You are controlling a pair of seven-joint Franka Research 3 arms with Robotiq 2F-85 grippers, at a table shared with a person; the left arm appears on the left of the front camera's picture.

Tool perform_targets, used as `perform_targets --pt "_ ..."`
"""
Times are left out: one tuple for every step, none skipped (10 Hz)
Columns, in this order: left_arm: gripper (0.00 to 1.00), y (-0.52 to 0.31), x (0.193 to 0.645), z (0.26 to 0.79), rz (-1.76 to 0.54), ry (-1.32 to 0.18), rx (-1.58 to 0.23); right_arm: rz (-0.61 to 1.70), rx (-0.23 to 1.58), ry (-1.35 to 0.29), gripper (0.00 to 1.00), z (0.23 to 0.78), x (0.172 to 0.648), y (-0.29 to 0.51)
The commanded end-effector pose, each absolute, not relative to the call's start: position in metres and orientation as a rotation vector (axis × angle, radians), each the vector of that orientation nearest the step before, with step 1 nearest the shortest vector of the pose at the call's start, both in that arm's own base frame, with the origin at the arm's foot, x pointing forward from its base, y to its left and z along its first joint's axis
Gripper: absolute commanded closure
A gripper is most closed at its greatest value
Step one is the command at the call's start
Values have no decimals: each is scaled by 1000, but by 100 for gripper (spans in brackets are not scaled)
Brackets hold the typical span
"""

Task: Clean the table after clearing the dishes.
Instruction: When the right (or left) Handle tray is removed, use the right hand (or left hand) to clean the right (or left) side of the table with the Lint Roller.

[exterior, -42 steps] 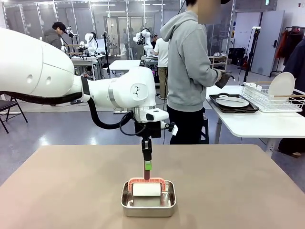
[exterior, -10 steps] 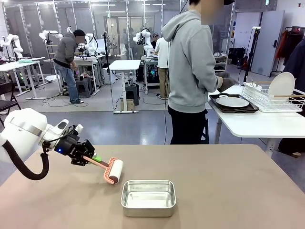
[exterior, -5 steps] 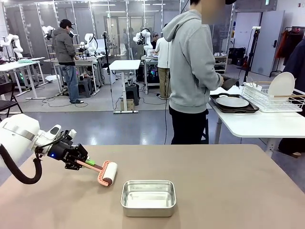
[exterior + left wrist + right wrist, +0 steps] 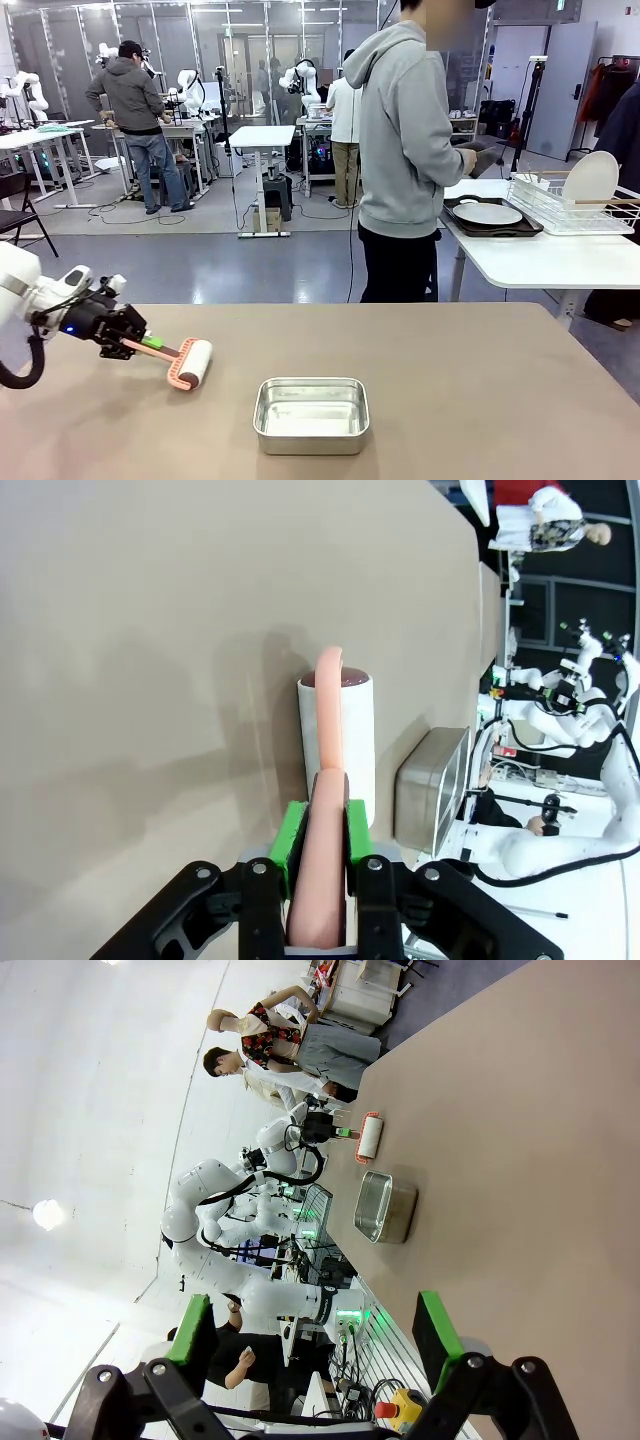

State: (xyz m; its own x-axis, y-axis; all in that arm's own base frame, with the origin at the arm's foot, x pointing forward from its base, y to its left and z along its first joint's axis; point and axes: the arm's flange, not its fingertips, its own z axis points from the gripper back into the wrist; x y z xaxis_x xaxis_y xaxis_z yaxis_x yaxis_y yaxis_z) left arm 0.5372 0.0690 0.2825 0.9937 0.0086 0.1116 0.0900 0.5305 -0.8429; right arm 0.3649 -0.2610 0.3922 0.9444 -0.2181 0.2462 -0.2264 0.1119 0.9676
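Near the middle of the table [image 4: 480, 400] sits a steel pan [image 4: 311, 413]. Left of it, the left gripper [image 4: 148, 343] is clamped on the pink handle of a lint roller [image 4: 192, 363], whose drum appears to rest on the tabletop. The roller looks light, rigid and tacky, best held by that handle. The right gripper [image 4: 315, 1328] hangs with jaws wide, holding nothing. Far right, the dishes [image 4: 487, 213], hard and breakable, lie on a white side table [image 4: 540, 262] beside the person [image 4: 400, 150].
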Motion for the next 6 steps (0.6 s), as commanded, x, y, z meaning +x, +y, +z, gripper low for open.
perform_targets --pt "78 106 530 272 -38 -101 -953 22 1471 -378 0 395 363 -260" --pt "78 126 526 272 -21 -116 -926 22 1471 -378 0 395 363 -260" --pt "78 148 521 275 3 -119 -904 22 1471 -378 0 395 363 -260" --pt "78 167 515 277 15 -130 -885 22 1471 -378 0 395 363 -260" --pt "78 185 509 282 16 -136 -866 22 1471 -378 0 395 363 -260" --pt "78 199 503 289 25 -136 -849 22 1471 -378 0 395 363 -260"
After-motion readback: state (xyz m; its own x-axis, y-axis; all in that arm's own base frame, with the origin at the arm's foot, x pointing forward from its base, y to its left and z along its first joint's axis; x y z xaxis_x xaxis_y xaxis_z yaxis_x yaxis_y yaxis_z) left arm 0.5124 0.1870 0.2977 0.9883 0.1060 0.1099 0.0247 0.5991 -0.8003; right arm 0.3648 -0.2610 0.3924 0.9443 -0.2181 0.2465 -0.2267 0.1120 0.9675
